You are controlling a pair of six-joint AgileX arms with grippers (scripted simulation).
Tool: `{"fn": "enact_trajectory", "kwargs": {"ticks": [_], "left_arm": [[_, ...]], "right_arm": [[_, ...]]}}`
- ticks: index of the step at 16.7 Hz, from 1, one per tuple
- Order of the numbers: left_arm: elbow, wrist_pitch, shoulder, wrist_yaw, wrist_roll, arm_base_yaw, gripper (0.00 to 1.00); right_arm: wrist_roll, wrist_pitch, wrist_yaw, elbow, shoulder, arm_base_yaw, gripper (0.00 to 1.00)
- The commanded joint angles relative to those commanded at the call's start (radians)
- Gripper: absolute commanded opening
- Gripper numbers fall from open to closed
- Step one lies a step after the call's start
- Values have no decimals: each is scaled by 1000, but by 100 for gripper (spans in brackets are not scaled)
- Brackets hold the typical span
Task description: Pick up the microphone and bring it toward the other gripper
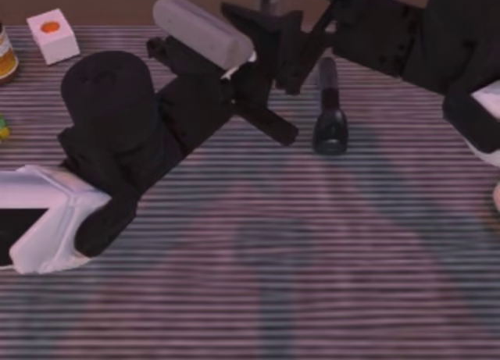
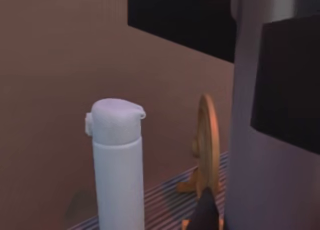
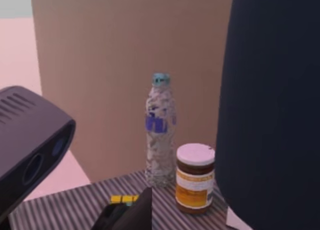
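Now the left claw [image 1: 269,73] and right claw [image 1: 301,51] hang close together beside the long black torch [image 1: 330,110]. The dark navy foam-headed microphone [image 3: 272,105] looms nearby. I cannot tell either claw's grip.

Torch [image 1: 329,114] right of left gripper [image 1: 269,102]

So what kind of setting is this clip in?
A rendered tabletop test scene, most likely: a striped table with flat, plain walls behind, strewn with unrelated household items, such as a black torch, a water bottle, a labelled jar and a white flask.
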Motion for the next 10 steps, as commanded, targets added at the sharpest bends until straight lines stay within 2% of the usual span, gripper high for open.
{"fn": "enact_trajectory", "kwargs": {"ticks": [3,10], "left_arm": [[0,0,0,0,0,0,0],[0,0,0,0,0,0,0]], "right_arm": [[0,0,0,0,0,0,100],[0,0,0,0,0,0,47]]}}
